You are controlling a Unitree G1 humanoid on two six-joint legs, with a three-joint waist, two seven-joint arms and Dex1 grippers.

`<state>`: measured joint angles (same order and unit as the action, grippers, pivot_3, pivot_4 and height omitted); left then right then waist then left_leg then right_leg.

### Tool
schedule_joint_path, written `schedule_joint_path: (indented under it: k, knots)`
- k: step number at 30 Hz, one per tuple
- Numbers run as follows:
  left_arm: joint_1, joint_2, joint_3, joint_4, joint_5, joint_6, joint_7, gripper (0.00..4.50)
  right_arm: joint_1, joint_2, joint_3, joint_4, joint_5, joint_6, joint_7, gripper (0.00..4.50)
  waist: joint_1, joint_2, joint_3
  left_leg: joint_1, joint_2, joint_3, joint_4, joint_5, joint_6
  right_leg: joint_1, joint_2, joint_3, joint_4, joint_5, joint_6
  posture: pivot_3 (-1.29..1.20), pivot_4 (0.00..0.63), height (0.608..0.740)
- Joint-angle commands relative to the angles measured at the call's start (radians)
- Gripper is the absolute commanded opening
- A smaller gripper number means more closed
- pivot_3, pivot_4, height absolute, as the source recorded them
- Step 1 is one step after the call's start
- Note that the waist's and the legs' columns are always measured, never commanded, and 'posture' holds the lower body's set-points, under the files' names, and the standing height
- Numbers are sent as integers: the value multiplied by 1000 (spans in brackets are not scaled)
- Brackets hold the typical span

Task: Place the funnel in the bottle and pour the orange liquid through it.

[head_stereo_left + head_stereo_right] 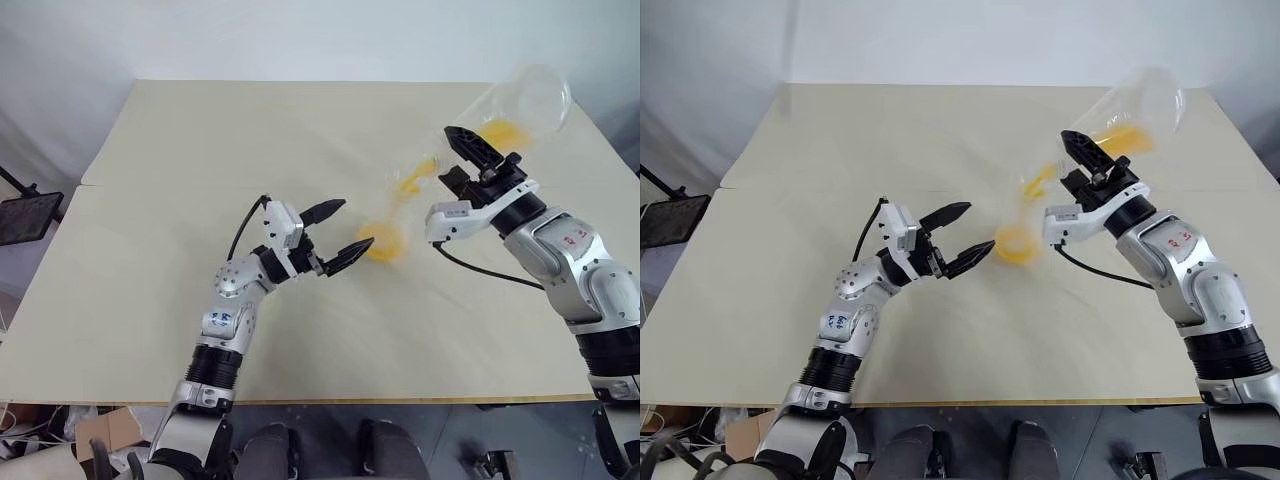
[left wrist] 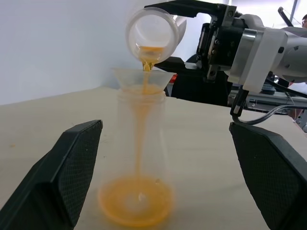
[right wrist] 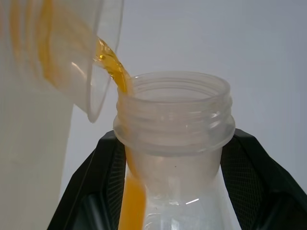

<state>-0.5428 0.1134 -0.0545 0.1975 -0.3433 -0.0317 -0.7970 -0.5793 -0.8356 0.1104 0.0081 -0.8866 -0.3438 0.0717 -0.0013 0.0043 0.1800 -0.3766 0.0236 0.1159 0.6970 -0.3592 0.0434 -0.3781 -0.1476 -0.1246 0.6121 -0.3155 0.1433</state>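
Note:
The clear bottle [image 2: 152, 143] stands upright on the table with the funnel [image 2: 125, 76] seated in its mouth. My right gripper [image 1: 462, 158] is shut on the neck of a second clear bottle [image 1: 535, 95], tilted mouth-down above the funnel. The orange liquid [image 2: 140, 129] runs in a thin stream from the second bottle's lip through the funnel and pools on the bottle's floor [image 1: 383, 245]. Some is still in the second bottle. My left gripper [image 1: 352, 225] is open, its fingers [image 2: 72, 167] wide on either side of the bottle and apart from it. The funnel takes the stream up close.
The pale table [image 1: 200, 150] stretches wide around the bottle, with its front edge near my arms. A black stand [image 1: 25, 215] sits off the table's left side. A cardboard box [image 1: 105, 428] lies on the floor below.

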Motion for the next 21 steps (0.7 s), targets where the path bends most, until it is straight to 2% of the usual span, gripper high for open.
schedule_joint_path:
  k: [1,21]
  knots:
    - [1,-4,-8,-40,7,-28,6,4500,-7,-24,-25,-15,10,-13,-21,2424,-1,0,0,0,0,0,0,0,0,0,0,0,0,0,0,0,150,740]
    - [10,-9,-11,-50,4,-24,23,4500,-16,-20,-22,-14,1,-12,-29,2424,0,0,0,0,0,0,0,0,0,0,0,0,0,0,0,0,150,740]
